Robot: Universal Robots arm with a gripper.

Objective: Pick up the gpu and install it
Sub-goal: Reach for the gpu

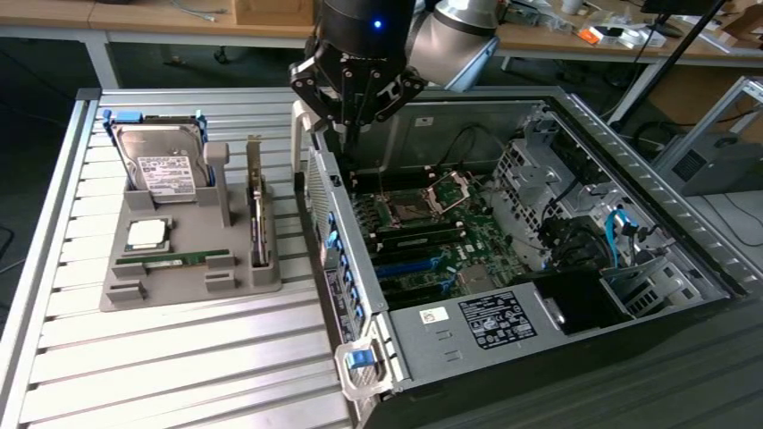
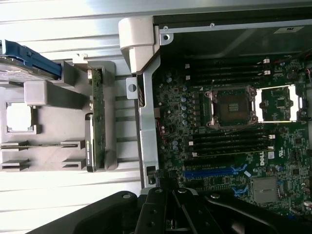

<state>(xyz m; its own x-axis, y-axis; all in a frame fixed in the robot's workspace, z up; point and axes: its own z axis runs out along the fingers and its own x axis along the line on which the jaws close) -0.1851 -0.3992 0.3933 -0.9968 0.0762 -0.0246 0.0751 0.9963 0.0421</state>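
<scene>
Hovering over the far end of the open silver and black computer case [image 1: 430,349], by its wall on the exterior view's left, the black multi-link gripper [image 1: 347,134] had its fingers pressed together with nothing between them. In the wrist view the gripper [image 2: 168,192] hung above the edge of the green motherboard [image 2: 292,141], just inside that silver wall.

The gpu [image 1: 256,214], a thin flat dark expansion card, stood well apart from the gripper. It rested on its long edge in a narrow slot of the grey plastic holder tray [image 1: 173,290], which lay on the slatted metal table [image 1: 179,375] to the exterior view's left of the case. Its silver metal end bracket [image 1: 254,156] rose at the far end, higher than the rest of the card. Seen from above in the wrist view, the gpu [image 2: 96,112] showed as a slim green-edged strip with a darker, thicker body along part of its length. Its slot was the one nearest the case, close beside the wall but not touching it.

In the same tray, a silver hard drive with a white label [image 1: 163,165] stood propped at the far end, a square silver processor chip [image 1: 148,234] lay flat nearer, and a slim green memory stick [image 1: 175,258] lay nearer again. On the motherboard an unlatched processor socket [image 2: 231,105] sat between rows of black memory slots.
</scene>
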